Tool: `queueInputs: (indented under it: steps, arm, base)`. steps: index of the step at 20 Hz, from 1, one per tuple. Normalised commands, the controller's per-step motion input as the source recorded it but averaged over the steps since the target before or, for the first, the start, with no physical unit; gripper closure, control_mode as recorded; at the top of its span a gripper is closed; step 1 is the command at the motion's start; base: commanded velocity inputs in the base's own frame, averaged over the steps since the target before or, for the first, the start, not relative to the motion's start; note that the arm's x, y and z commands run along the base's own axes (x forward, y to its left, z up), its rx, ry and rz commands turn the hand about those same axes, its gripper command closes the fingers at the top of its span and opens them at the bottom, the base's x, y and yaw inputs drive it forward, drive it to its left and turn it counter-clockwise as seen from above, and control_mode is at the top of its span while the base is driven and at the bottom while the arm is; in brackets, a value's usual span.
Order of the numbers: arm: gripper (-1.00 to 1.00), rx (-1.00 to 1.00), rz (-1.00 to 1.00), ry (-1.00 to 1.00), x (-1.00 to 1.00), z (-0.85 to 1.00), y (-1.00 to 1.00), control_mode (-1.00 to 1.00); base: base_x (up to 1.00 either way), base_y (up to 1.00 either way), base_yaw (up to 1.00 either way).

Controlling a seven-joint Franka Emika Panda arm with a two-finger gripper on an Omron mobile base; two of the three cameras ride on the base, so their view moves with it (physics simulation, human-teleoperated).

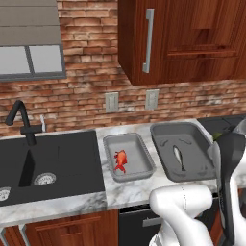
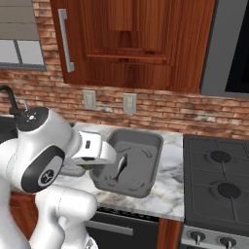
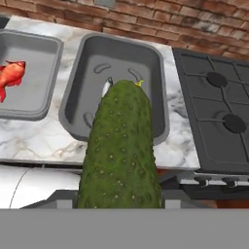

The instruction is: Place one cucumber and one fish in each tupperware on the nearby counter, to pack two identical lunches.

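The gripper [image 3: 119, 202] is clamped on a long, bumpy dark green cucumber [image 3: 120, 146], which stands out straight ahead of the hand in the hand view and hides the finger tips behind its thick end. The cucumber is in the air, over the front edge of the white stone-look counter with grey marbling [image 3: 44, 136].

Just beyond the far tip of the cucumber is the larger grey rectangular tupperware tub with rounded corners [image 3: 78, 87]. Inside it lies a slim grey-silver fish [image 1: 178, 157]; in the hand view only its head end shows beside the tip of the cucumber. The cucumber is not inside this tub; it hangs above the near rim.

To the left of the hand, on the same counter, sits the smaller grey tupperware tub [image 1: 144, 156], just beside the larger one but not touching it. A red-orange fish [image 1: 120, 161] lies on its floor.

To the right of the hand is the black gas stovetop with round burners [image 3: 219, 116], next to the larger tub. Further to the left, past the smaller tub, is the black sink basin [image 1: 72, 158] with a black bent faucet [image 1: 21, 122]. Behind everything stands the red brick wall [image 1: 86, 86], and dark red wooden cabinets [image 1: 192, 38] hang above it.
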Motion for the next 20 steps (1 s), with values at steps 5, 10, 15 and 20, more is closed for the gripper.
queueInputs:
  steps: [5,10,15,20]
  arm:
    - [1.00,0.00,-0.14,-0.01,0.37,-0.35,-0.35,-1.00]
    - [1.00,0.00,-0.08,-0.02,0.38,-0.30,-0.03,-1.00]
    - [1.00,0.03,-0.01,0.00,0.31,-0.25,0.00,-1.00]
    - [1.00,0.09,0.00,0.04,0.20,-0.26,0.00,-1.00]
  base:
    - [0.00,0.00,0.00]
    - [0.00,0.00,0.00]
    - [0.00,0.00,0.00]
    - [0.00,0.00,0.00]
